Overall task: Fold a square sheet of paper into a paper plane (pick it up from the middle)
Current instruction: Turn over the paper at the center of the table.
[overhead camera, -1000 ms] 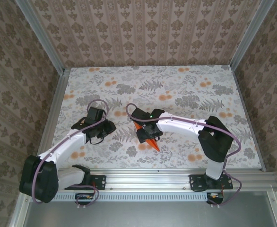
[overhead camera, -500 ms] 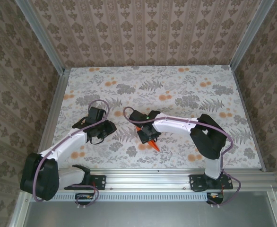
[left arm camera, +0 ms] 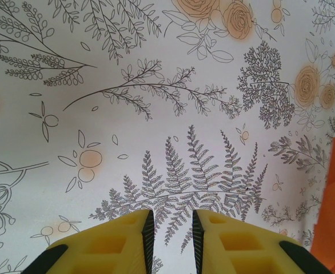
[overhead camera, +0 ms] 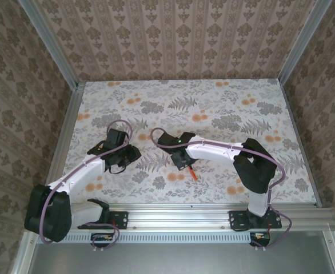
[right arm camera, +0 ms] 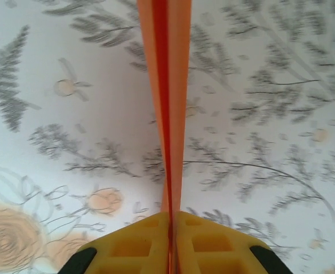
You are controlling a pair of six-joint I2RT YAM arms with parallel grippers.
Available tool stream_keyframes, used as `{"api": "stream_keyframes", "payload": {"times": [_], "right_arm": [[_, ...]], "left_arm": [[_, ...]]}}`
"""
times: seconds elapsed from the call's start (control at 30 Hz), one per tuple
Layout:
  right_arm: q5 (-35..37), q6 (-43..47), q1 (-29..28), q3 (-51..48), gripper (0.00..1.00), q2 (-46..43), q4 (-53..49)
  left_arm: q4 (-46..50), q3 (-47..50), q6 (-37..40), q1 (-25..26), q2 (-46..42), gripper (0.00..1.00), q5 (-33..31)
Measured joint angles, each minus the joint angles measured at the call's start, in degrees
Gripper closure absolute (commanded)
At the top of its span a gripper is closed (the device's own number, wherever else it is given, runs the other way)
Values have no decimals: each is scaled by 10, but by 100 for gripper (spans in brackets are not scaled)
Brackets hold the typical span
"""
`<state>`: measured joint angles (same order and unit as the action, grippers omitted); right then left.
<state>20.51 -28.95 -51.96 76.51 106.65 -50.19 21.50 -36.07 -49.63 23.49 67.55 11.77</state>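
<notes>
The square sheet of paper [right arm camera: 168,85] is folded into a narrow orange shape that stands on edge, its layers pressed together. My right gripper [right arm camera: 170,216] is shut on it, and the paper runs away from the yellow fingers over the table. From above, a thin orange tip [overhead camera: 193,173] pokes out toward the near edge, below the right gripper [overhead camera: 184,160]. My left gripper [overhead camera: 127,155] hovers to the left of it, apart from the paper. Its yellow fingers [left arm camera: 127,240] stand a narrow gap apart with nothing between them. An orange edge of the paper [left arm camera: 334,194] shows at the right of the left wrist view.
The table [overhead camera: 224,108] is covered with a floral sheet and is bounded by aluminium rails [overhead camera: 213,212] at the front and wallpapered walls on the other sides. Open floor lies behind both grippers.
My right gripper has closed on the paper, squeezing its spread flaps together into a thin upright strip. The left arm has stayed still.
</notes>
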Motion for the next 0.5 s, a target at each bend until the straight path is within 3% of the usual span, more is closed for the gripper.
{"api": "stream_keyframes", "payload": {"times": [0.2, 0.5], "right_arm": [[50, -23, 5, 39, 88, 18, -46], [42, -51, -8, 98, 80, 111, -60]], "left_arm": [[2, 0, 3, 0, -1, 73, -5], [34, 0, 4, 0, -40, 72, -40]]}}
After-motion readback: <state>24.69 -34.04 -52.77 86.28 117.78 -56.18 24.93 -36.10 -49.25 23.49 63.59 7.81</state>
